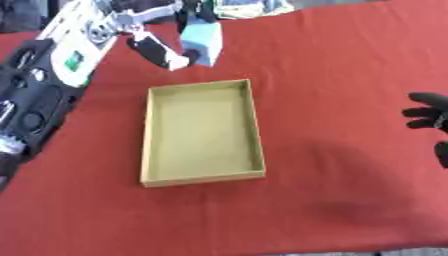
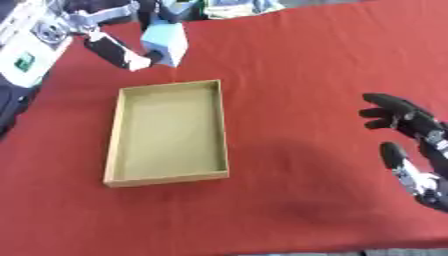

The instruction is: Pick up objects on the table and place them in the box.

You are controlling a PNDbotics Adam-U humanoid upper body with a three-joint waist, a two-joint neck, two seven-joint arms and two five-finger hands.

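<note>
Left hand gripping pale blue block beyond box; right hand open, idle

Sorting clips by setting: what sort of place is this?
Likely a robot test bench: a table under red cloth, one open cardboard box, a pale blue block in the left hand.

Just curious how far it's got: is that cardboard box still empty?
Empty: the box shows only its bare floor. The left hand holds a light blue object beyond it.
</note>
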